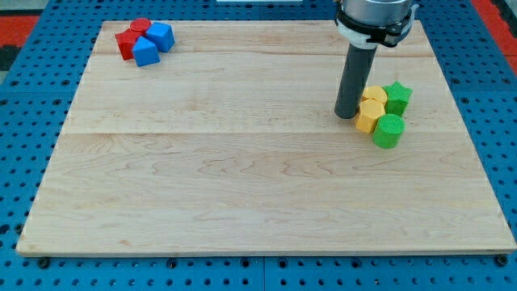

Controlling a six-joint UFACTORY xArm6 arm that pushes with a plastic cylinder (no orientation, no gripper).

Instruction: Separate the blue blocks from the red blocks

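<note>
Two blue blocks and two red blocks sit bunched together at the board's top left. A blue cube (161, 35) is at the cluster's right, and a blue block (145, 52) with a peaked top is at its bottom. A red cylinder (141, 27) is at the top and a red block (126, 43) of unclear shape at the left. All of them touch. My tip (346, 114) rests on the board at the view's right, far from that cluster, just left of the yellow blocks.
A yellow block (376, 96) and a yellow hexagon (370, 115) touch a green star (397, 97) and a green cylinder (388, 130) at the right. The wooden board (242, 178) lies on a blue pegboard table.
</note>
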